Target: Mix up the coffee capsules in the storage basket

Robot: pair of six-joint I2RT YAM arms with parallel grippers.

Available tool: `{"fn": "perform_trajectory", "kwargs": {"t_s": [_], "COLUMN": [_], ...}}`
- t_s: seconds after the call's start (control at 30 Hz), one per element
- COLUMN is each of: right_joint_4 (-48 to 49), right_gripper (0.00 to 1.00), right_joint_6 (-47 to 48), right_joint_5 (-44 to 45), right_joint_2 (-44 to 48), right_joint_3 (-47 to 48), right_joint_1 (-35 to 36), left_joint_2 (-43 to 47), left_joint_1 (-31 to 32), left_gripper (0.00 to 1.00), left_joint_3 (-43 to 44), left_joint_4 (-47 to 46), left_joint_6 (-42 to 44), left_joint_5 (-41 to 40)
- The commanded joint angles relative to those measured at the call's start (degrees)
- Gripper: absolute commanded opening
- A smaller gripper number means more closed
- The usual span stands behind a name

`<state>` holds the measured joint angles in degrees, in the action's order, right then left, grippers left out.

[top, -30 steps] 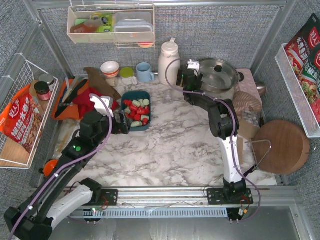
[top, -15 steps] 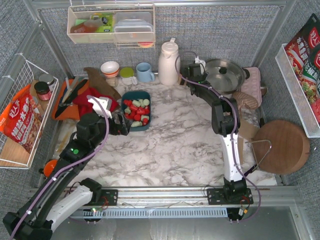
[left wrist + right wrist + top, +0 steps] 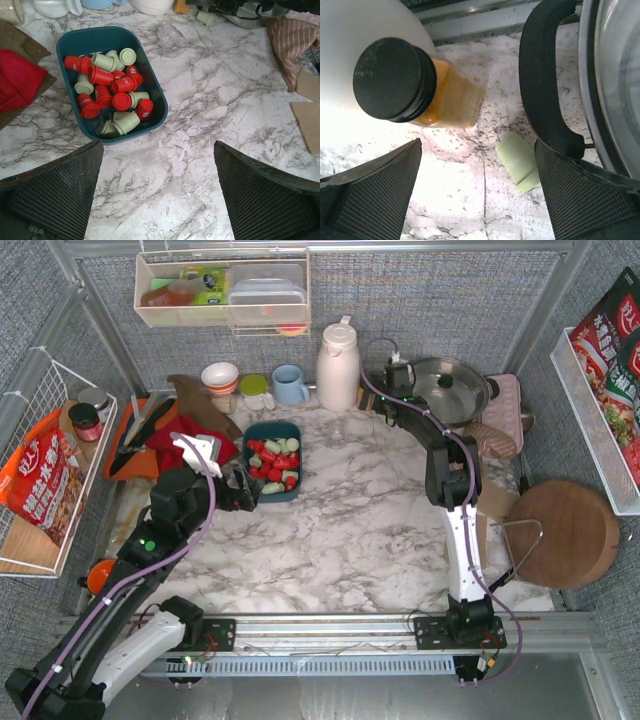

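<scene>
Coffee capsules [image 3: 112,92]: red and mint pods heaped in the storage basket [image 3: 159,97], most on their sides, reds bunched through the middle, mints mostly toward the walls
Left hand [image 3: 157,150]: wide open, holding nothing, hovering above the surface [image 3: 210,125] at the basket's near end
Direction from it: the basket lies just ahead and off to this hand's left, so the gap between the fingers lines up with bare surface beside the near right corner, not with the pile
Basket's long axis: runs away from the hand, slanted a little, a short wall nearest the fingertips
Right hand [image 3: 477,150]: also wide open and empty, at the back of the surface between the white jug [image 3: 338,365] and the pot [image 3: 445,388], well apart from the basket
Under it: one stray mint capsule [image 3: 517,161] on its side, between the fingers but nearer the right one, just beside the pot handle [image 3: 545,75]; an amber jar [image 3: 395,79] with a black lid stands on the other side
Nearer arm: left for the basket, right for the stray pod
Coming move, as I judge it: the left hand must shift left and forward before dipping into the pile; the stray pod slants across the right hand's gap and could roll when pinched
</scene>
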<state>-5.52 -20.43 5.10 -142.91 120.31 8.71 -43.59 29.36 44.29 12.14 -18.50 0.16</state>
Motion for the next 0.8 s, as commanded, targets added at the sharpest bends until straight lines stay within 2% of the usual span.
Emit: {"fn": "perform_trajectory", "kwargs": {"t_s": [0.0,0.27,0.47,0.63,0.77], "right_joint_4": [-1.6,-3.6,0.0,-6.4,-9.1], "right_gripper": [0.99,0.99,0.99,0.99,0.99], "right_joint_6": [2.5,8.0,12.5,12.2,14.5], "right_joint_5": [-2.9,0.6,6.9,14.2,15.7], "right_joint_2": [0.2,5.6,13.2,11.9,9.3], "right_joint_3": [-0.5,-7.0,-15.9,-10.0,-7.0], "right_joint_1": [0.3,2.7,4.9,5.6,4.8], "left_joint_2": [0.3,0.1,0.0,-0.2,-0.1], "left_joint_1": [-0.3,-0.7,-1.3,-1.7,-1.8], "left_gripper": [0.99,0.99,0.99,0.99,0.99], "left_joint_3": [-0.1,-0.1,-0.3,-0.4,-0.3], "left_joint_4": [-2.1,-2.4,-2.9,-3.1,-2.9], "left_joint_6": [-0.1,-0.4,-0.7,-0.9,-1.2], "left_joint_5": [0.8,1.6,2.4,2.9,3.0]}}
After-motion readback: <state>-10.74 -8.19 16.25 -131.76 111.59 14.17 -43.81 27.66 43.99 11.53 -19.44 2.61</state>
